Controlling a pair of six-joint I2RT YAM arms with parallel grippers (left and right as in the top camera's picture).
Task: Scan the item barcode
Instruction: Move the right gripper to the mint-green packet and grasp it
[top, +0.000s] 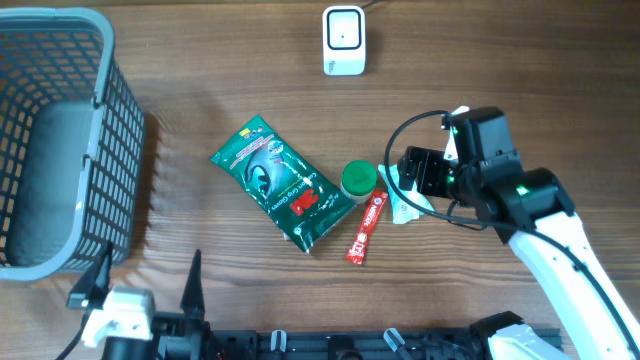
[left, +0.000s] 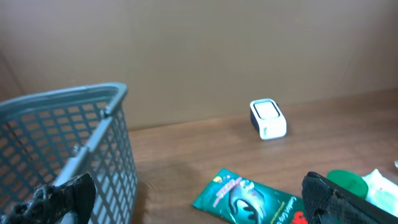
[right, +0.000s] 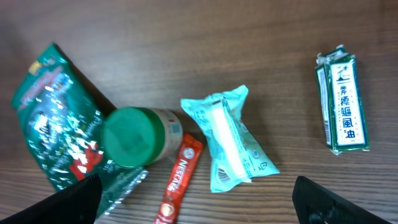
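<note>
Right wrist: right pincer wide open, empty, over packet.

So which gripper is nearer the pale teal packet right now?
Right. The right gripper hovers open directly over the teal packet; the left gripper is open far off, beside the basket.

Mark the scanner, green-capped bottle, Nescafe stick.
white scanner (top: 343, 38), overhead view, top face
green-capped bottle (right: 129, 138), right wrist view, green cap
Nescafe stick (right: 179, 180), right wrist view, middle of the sachet
</note>
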